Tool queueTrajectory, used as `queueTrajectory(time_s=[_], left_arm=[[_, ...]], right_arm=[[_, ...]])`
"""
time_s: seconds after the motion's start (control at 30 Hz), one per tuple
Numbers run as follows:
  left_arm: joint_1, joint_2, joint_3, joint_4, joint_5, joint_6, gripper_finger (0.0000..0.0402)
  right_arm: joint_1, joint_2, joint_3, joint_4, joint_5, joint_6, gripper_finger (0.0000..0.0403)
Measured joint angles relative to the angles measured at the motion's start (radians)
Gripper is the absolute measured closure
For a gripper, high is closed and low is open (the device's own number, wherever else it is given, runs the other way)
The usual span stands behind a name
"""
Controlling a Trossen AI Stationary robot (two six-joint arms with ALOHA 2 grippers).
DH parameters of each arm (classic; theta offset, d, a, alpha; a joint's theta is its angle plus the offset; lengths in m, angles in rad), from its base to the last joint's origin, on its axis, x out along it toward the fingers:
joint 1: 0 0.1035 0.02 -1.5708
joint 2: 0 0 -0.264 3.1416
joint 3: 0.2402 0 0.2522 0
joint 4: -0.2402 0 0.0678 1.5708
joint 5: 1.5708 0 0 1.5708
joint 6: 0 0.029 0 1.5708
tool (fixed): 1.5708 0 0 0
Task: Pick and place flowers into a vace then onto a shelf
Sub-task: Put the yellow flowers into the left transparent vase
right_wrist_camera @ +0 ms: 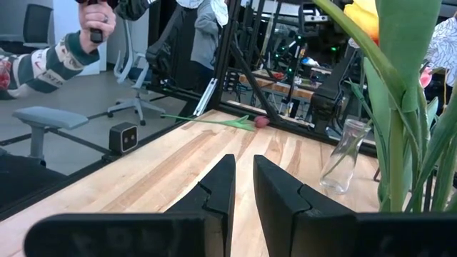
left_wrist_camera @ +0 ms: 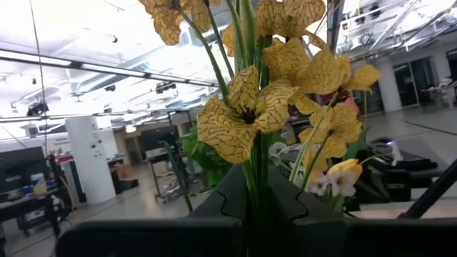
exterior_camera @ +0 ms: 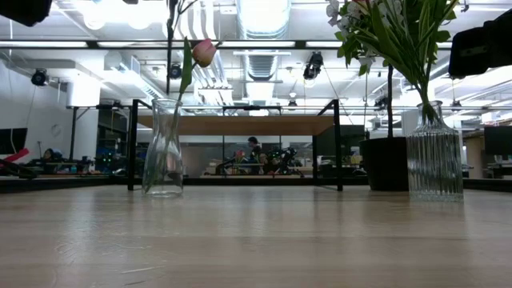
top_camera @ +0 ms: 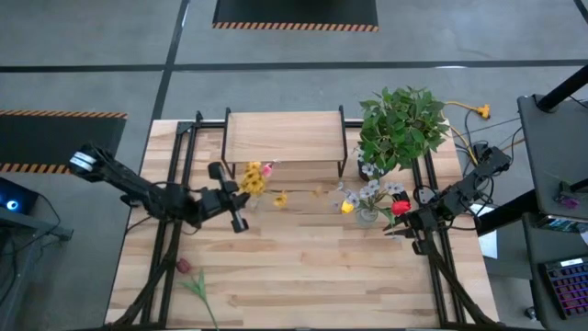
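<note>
the left gripper [top_camera: 241, 213] clamps yellow flowers [top_camera: 252, 177] in front of the shelf [top_camera: 285, 135]. the right gripper [top_camera: 398, 223], nearly closed, is empty beside a filled vase [top_camera: 367, 213]. one pink flower [top_camera: 188, 272] lies on the table [top_camera: 312, 276].

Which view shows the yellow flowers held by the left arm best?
The left wrist view: the yellow flowers fill it, veined petals sharp, stems running down between the left gripper's fingers. The high view shows only a small yellow cluster. The low and right wrist views don't clearly show them.
</note>
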Motion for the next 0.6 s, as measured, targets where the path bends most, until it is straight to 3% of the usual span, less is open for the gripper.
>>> queueTrajectory(time_s=[0.6], left_arm=[[0.049, 0.035, -0.111, 0.006, -0.006, -0.183, 0.0401]], right_arm=[[0.0, 0.0, 0.0, 0.0, 0.0, 0.0, 0.036]])
